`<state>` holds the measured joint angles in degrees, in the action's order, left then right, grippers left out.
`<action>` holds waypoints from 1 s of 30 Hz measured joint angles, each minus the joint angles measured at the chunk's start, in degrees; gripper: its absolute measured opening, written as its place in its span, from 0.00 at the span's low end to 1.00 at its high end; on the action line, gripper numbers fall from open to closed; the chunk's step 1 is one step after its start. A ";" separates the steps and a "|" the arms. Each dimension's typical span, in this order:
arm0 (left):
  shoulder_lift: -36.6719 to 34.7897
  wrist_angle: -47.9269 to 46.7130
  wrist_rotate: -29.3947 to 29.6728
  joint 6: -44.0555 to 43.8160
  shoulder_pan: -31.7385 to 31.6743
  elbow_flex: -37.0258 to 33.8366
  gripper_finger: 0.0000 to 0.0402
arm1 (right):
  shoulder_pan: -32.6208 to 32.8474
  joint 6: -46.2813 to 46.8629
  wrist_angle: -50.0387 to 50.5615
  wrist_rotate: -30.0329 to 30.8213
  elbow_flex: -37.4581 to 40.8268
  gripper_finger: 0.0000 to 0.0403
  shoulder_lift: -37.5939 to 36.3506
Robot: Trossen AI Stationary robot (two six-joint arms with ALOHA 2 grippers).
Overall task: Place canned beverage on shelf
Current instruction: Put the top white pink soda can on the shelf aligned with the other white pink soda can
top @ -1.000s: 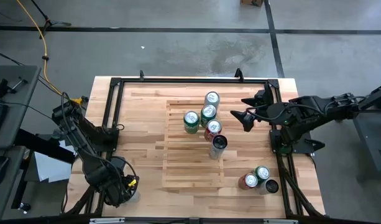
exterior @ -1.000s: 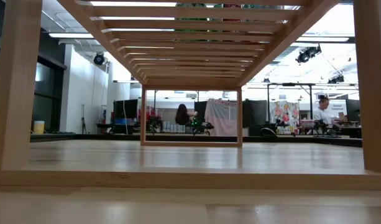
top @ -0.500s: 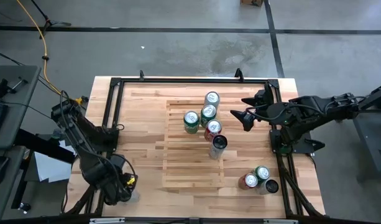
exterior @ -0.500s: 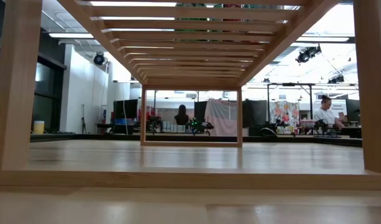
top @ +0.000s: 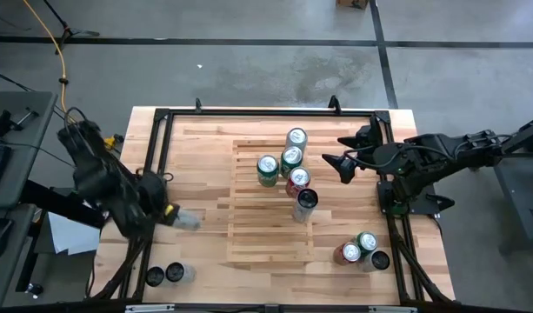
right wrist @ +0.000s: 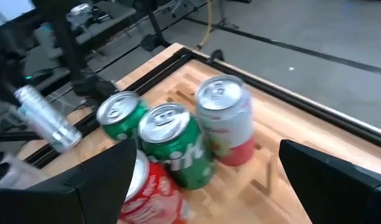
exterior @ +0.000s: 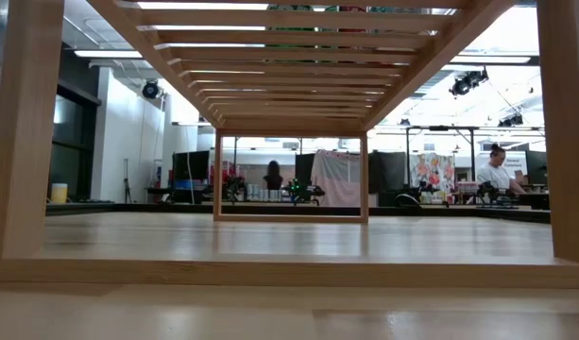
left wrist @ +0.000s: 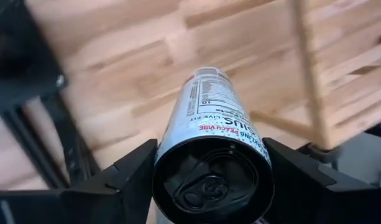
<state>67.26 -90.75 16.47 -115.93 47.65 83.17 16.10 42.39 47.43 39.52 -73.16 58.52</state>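
My left gripper (top: 168, 214) hangs over the table's left part, shut on a slim silver can (top: 184, 219), whose black top (left wrist: 210, 185) faces the wrist camera. The slatted wooden shelf (top: 249, 236) stands mid-table; the low view looks under its slats (exterior: 289, 94). On it stand several cans: green ones (top: 267, 169), a white and red one (top: 296, 138), a red one (top: 298, 180) and a slim silver one (top: 305, 203). My right gripper (top: 336, 162) waits open above the shelf's right edge, facing those cans (right wrist: 178, 146). My left gripper pinches the slim can's top end, one finger (left wrist: 125, 180) on each side of the wall just below the rim (left wrist: 171, 146). The can runs on in line with the fingers, its bottom slanting down toward the shelf. It hangs tilted, clear of the table.
Two dark-topped cans (top: 164, 275) stand at the table's near left corner. Three more (top: 362, 250) stand at the near right, beside the shelf. A black frame (top: 157, 148) rims the tabletop. Bare slats lie on the shelf's near and left parts.
My left gripper has risen from the near left corner with the slim can and swung toward the shelf, tipping as it went. The can has left the two beside it, now lifted clear and slanted instead of upright.
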 joint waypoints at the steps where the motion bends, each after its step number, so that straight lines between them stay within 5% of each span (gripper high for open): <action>1: -0.43 0.23 0.76 2.07 -0.72 1.39 0.59 | 0.01 -0.34 -0.52 -1.00 -0.01 0.95 0.00; 10: 1.34 4.91 8.57 23.79 -7.69 16.57 0.59 | 0.06 -7.59 -10.69 -11.29 0.01 0.95 0.00; 15: 7.19 7.20 8.01 37.30 -13.18 25.89 0.59 | 0.04 -8.49 -15.88 -15.59 0.01 0.95 0.02; 22: 17.19 7.07 5.13 56.22 -19.42 38.74 0.59 | 1.61 -12.71 -28.56 -29.09 0.04 0.95 1.48; 30: 27.03 8.26 3.91 77.98 -21.45 50.84 0.59 | 6.30 -17.39 -34.98 -30.99 -2.18 0.95 8.65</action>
<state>94.29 -82.49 20.38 -37.95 26.20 134.01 22.40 25.01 12.45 8.54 -75.34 67.17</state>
